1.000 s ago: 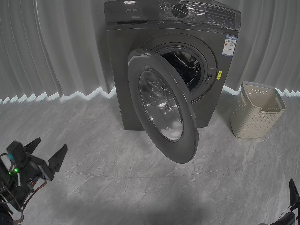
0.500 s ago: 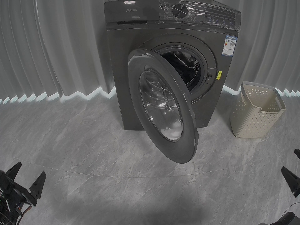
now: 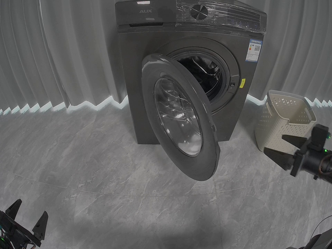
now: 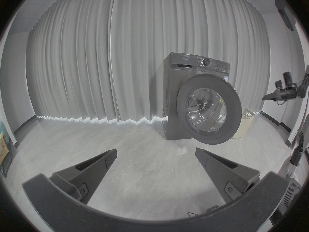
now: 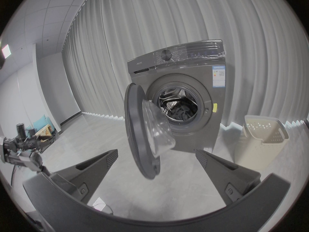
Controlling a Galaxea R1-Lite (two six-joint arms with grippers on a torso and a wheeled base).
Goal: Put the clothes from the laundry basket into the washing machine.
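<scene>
My right end effector [image 3: 274, 143], spread and empty, hangs just before the laundry basket [image 3: 273, 121] beside the washing machine [image 3: 138, 70], dark clothes [image 5: 178, 111] lying in its drum; I would move left to the edge of the open washer door [image 3: 180, 118], then push it shut.

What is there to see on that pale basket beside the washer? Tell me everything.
The laundry basket looks like cream plastic. Its walls are pierced with rows of small holes and narrow toward the base, under a thick rounded rim with a handle slot. It stands upright on the grey floor, to the right of the washing machine and apart from it. No clothes show inside. The open right end effector hovers before it, not touching.
</scene>
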